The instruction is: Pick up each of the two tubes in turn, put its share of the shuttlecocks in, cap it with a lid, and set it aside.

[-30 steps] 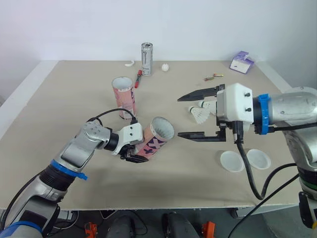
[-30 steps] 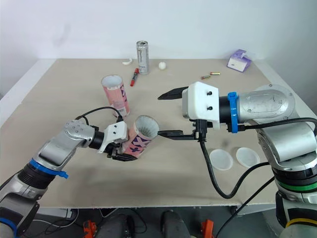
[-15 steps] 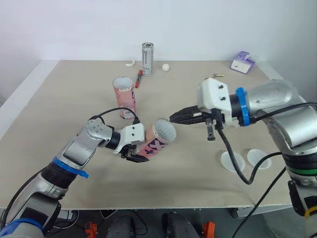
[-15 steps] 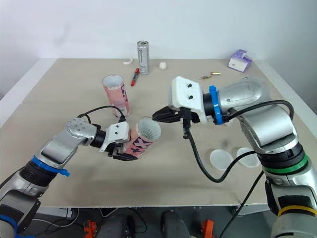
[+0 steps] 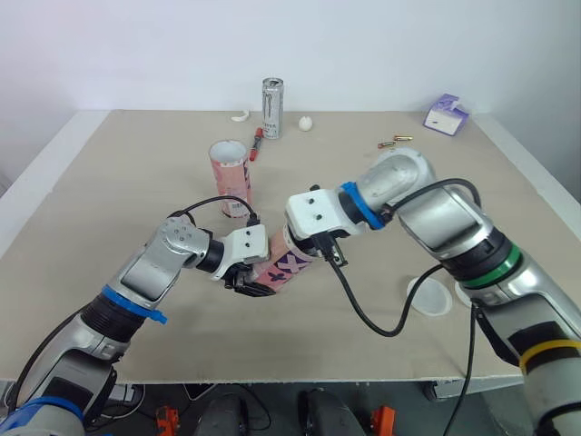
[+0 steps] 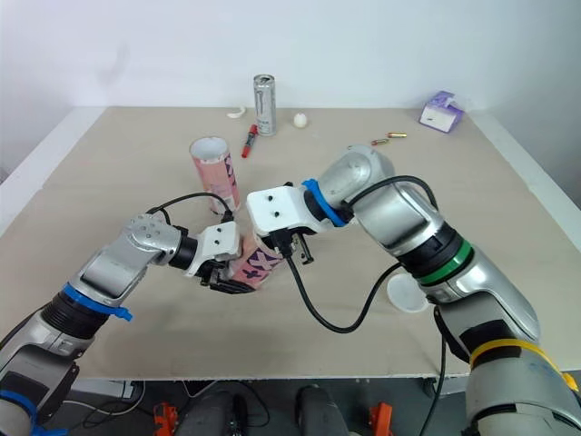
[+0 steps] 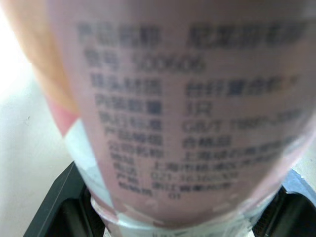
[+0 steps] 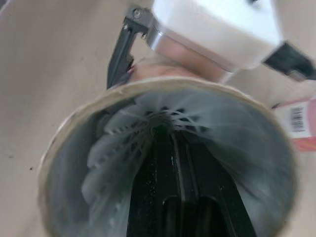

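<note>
Since a second ago, the right arm has been swung left, from open air over the table [image 5: 109, 182] to the mouth of the held tube. At the left, the left gripper [image 5: 252, 283] is clamped on the base of the pink tube [image 5: 286, 265], which is kept tilted, mouth to the right. A second tube [image 5: 228, 173] stands upright farther off. The right gripper [image 8: 160, 131] is sunk into the tilted mouth, fingers drawn together against a shuttlecock [image 8: 116, 148] inside. Filling is judged to be under way. Next, a straight withdrawal along the tube's axis is called for, then another shuttlecock, lying at right, would be fetched.
</note>
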